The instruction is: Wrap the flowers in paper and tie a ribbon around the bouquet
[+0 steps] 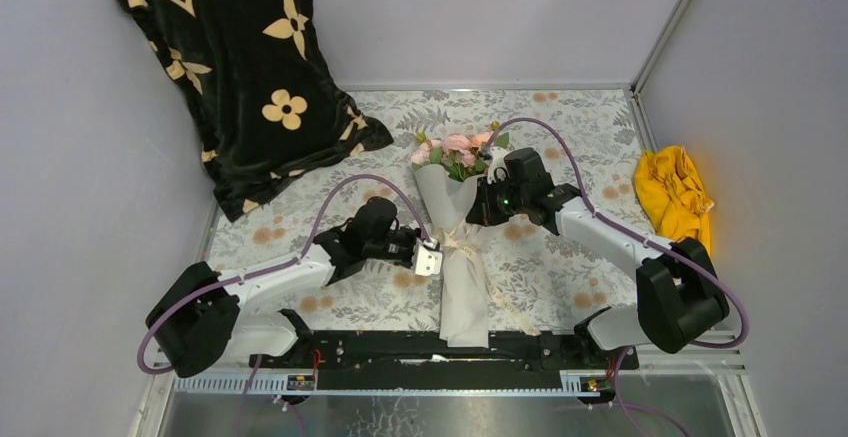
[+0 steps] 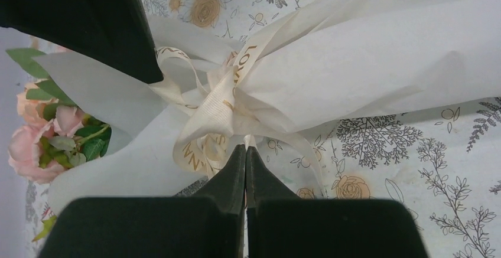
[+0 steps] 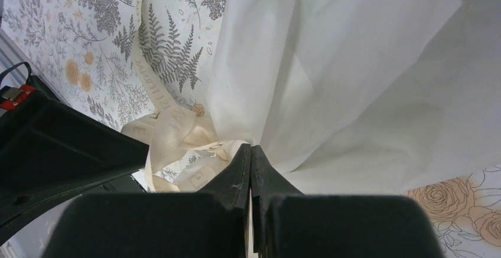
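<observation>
Top: high above the near edge; faces down on the whole table (image 1: 560,277); far
Left wrist: very near the ribbon (image 2: 218,101); looks in from one side
Right wrist: equally near; opposite side
Shared: ribbon and paper (image 3: 354,63), in all three

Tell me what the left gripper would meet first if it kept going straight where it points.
The cream satin ribbon, knotted round the white paper cone, right ahead of the left gripper; they may already touch.
</observation>
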Robot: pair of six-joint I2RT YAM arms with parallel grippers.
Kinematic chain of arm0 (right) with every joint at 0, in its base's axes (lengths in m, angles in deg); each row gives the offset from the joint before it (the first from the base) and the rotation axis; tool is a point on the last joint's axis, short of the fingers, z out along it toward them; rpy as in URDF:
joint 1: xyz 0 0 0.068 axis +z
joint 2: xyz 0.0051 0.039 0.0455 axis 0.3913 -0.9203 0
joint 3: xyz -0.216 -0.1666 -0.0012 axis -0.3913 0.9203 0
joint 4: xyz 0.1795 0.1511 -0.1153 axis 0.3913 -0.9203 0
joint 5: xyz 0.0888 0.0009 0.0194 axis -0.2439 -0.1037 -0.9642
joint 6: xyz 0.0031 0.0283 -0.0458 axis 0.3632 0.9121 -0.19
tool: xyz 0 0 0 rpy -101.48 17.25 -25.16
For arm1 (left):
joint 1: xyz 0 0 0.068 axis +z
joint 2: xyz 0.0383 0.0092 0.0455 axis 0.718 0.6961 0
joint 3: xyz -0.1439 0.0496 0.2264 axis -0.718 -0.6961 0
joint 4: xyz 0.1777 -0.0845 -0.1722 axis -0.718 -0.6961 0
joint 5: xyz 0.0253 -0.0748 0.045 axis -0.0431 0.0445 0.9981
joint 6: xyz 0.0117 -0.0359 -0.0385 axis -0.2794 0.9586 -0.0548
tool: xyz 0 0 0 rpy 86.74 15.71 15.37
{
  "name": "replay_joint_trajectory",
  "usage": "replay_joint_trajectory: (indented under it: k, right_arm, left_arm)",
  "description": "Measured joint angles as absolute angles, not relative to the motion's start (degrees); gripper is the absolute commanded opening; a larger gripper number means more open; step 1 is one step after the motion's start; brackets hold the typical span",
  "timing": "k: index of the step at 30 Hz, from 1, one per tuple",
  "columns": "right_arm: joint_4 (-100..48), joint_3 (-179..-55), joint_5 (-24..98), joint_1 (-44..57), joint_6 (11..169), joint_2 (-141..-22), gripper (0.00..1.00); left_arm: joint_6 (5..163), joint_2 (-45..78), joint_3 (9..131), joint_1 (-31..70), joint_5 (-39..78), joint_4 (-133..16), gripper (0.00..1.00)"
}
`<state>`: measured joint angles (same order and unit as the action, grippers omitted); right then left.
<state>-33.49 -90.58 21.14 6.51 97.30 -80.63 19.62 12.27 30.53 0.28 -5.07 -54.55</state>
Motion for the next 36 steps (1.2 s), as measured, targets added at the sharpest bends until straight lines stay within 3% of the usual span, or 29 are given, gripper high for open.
replay_joint_trajectory:
  k: [13, 21, 28, 36]
  right_arm:
    - [-33.8, -90.7, 22.7, 6.2, 97.9, -80.6, 0.00]
    - [-33.1, -79.7, 27.3, -10.9, 102.7, -70.1, 0.00]
    - [-35.1, -71.0, 26.3, -15.3, 106.6, -66.3, 0.00]
    - [-32.5, -69.7, 22.0, -17.5, 107.7, -68.0, 0.00]
  left_arm:
    - [24.4, 12.6, 30.6, 2.3, -3.1, -54.4, 0.00]
    - [25.3, 14.9, 30.8, 16.7, -2.6, -56.6, 0.00]
    - [24.8, 15.9, 28.7, 21.5, -3.2, -56.2, 0.00]
    - [25.9, 15.7, 28.0, 22.8, -4.1, -54.7, 0.00]
